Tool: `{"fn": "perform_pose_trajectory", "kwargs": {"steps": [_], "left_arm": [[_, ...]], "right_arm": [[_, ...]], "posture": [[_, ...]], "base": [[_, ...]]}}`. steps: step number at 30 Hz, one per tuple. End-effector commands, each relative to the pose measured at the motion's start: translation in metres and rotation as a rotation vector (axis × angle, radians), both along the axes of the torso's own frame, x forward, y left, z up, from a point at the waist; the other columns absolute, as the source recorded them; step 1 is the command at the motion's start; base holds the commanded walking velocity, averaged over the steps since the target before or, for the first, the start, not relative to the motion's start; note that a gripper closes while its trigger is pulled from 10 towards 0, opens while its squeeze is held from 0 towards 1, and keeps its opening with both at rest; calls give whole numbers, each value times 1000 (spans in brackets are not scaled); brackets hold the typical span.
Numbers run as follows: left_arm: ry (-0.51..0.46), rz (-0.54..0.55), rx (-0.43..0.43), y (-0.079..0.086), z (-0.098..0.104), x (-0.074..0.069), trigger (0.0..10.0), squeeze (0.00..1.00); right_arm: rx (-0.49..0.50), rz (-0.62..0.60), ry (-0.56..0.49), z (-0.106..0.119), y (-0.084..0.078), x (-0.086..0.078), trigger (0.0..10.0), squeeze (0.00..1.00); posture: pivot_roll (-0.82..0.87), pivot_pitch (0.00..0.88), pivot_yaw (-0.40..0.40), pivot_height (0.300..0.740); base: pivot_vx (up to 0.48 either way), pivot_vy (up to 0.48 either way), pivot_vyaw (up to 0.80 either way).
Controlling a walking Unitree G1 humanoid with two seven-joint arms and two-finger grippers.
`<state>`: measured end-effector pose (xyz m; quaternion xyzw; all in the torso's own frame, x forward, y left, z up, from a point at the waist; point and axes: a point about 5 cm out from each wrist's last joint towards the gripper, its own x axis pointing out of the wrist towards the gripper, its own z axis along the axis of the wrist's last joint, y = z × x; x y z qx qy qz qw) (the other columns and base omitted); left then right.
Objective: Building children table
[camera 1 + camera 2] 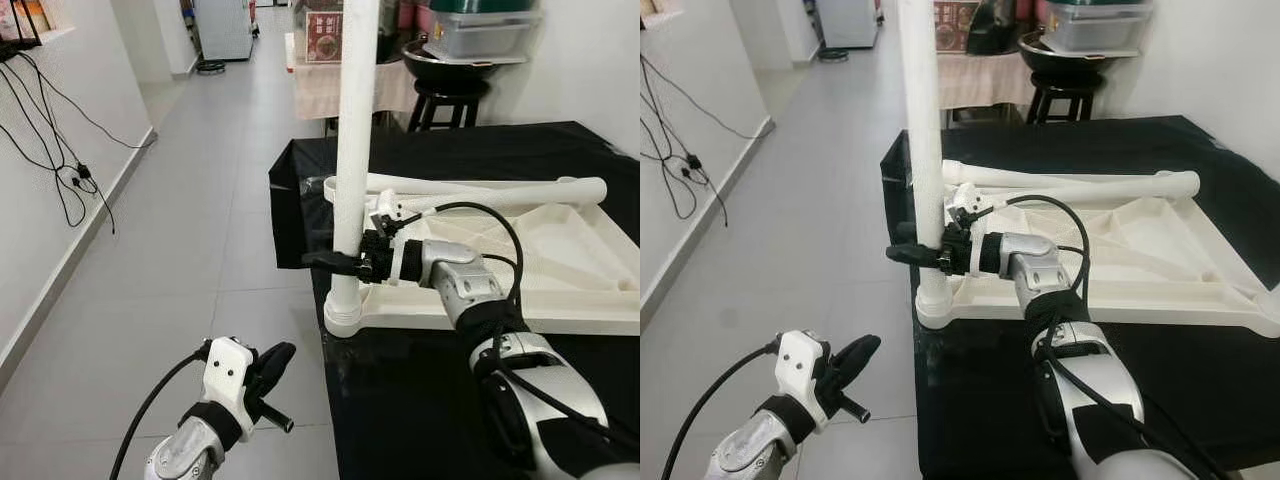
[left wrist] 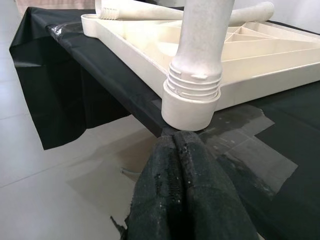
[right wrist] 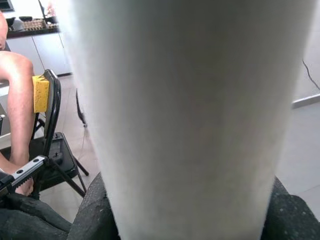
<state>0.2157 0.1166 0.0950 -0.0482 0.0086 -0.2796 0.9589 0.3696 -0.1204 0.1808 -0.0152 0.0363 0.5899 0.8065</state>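
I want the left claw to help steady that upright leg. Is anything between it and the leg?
Nothing visible. The left claw hangs low over bare floor, off the table's corner, with open air up to the upright leg. The right claw already grips the leg above its socket.

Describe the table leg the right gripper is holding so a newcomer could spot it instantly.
On the black-covered table lies an upturned white tabletop. At its near left corner the leg stands upright in its socket, clamped by the right gripper. Two other legs lie flat across the tabletop.
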Motion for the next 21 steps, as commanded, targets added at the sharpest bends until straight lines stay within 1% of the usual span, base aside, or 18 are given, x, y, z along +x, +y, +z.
{"fn": "perform_pose_trajectory", "kwargs": {"steps": [1, 2, 4, 5, 6, 7, 8, 9, 10, 11, 13, 14, 17, 19, 20, 21], "left_arm": [[0, 4, 8, 0, -1, -1, 10000, 0], [-1, 4, 9, 1, -1, -1, 10000, 0], [-4, 3, 10, 1, 0, -3, 10000, 0], [-5, 5, 11, 2, 1, -4, 10000, 0], [-5, 6, 11, 4, 1, -5, 10000, 0], [-5, 6, 11, 4, 1, -5, 10000, 0], [-6, 8, 10, 4, 2, -6, 10000, 0], [-2, 1, 12, 5, 2, -6, 10000, 0], [-2, 1, 12, 5, 2, -6, 10000, 0], [1, -4, 13, 6, 1, -5, 10000, 0], [8, -10, -1, 5, 1, -5, 10000, 0], [10, -16, -6, 5, 1, -4, 10000, 0], [12, -21, -8, 5, 1, -4, 10000, 0], [13, -24, -8, 5, 1, -4, 10000, 0], [10, -11, -10, 6, 1, -4, 10000, 0], [8, -1, -11, 6, 1, -4, 10000, 0]], "right_arm": [[-11, -1, 91, -21, -2, -6, 0, 0], [-17, -7, 95, -29, -7, -10, 0, 0], [-64, -74, 88, -46, -14, -18, 0, 0], [-99, -363, 101, -65, -9, -17, 0, 0], [-128, -582, 107, -76, -7, -19, 0, 0], [-128, -582, 107, -76, -7, -19, 0, 0], [-161, -899, 121, -86, -11, -23, 0, 0], [-183, -942, 40, -82, -13, -37, 0, 0], [-183, -942, 40, -82, -13, -37, 0, 0], [-190, -907, -23, -77, -13, -46, 0, 0], [-147, -877, 104, -76, -21, -44, 0, 0], [-162, -867, 108, -78, -22, -41, 0, 0], [-173, -847, 118, -80, -20, -40, 0, 0], [-186, -833, 106, -81, -17, -42, 0, 0], [-193, -826, 96, -80, -14, -42, 5373, 0], [-165, -822, 112, -76, -9, -43, 10000, 0]], "posture": [[57, 0, -14, 740], [48, 0, -14, 740], [43, 0, -18, 740], [38, 0, -21, 740], [30, 0, -17, 740], [30, 0, -17, 740], [21, 0, -14, 740], [9, 0, -7, 740], [9, 0, -7, 740], [-2, 0, -1, 740], [-20, 0, 4, 740], [6, 0, -11, 740], [4, 0, -5, 740], [4, 0, -5, 740], [11, 0, -7, 740], [12, 0, -8, 740]], "base": [[0, 0, 0], [0, 0, 0], [0, 0, 0], [0, 0, 0], [0, 0, 0], [0, 0, 0], [0, 0, 0], [0, 0, 0], [0, 0, 0], [0, 0, 0], [0, 0, 0], [0, 0, 0], [0, 0, 0], [0, 0, 0], [0, 0, 0], [0, 0, 0]]}}
